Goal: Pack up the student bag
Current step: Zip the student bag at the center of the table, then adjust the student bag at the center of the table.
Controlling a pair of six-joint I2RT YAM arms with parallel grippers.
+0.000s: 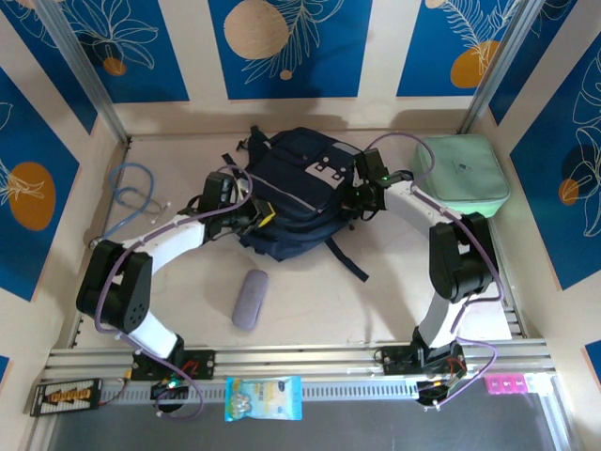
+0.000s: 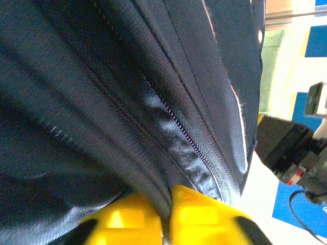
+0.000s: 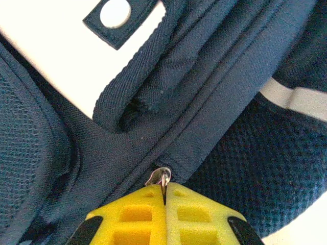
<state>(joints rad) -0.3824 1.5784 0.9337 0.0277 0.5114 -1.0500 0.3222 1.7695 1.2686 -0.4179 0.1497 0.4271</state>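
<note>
1. A dark navy student bag [image 1: 291, 183] lies flat at the middle of the table [image 1: 376, 301], toward the far wall. Its light grey buckle patch faces up and a black strap trails toward the near side.
2. The two robot arms reach in from the near edge, one to each side of the bag.
3. The left gripper [image 2: 166, 204] is pressed against the left side of the bag. Its yellow fingers are almost together, and a fold of navy fabric beside a closed zipper seam is pinched between the tips.
4. The right gripper [image 3: 164, 193] is at the bag's right side, close to the grey patch. Its yellow fingers are fully together, nipping a small silver zipper pull [image 3: 160, 177] at the end of a zipper track.
5. A mint green zip case [image 1: 462, 172] with rounded corners sits at the far right of the table, just beside the right arm and apart from the bag.
6. A small grey oblong pouch [image 1: 250, 299] lies on the table in front of the bag, between the arms.
7. A loose blue cable [image 1: 131, 193] is coiled at the far left.
8. A light blue snack packet [image 1: 263, 397] rests on the metal rail at the near edge, between the arm bases.
</note>
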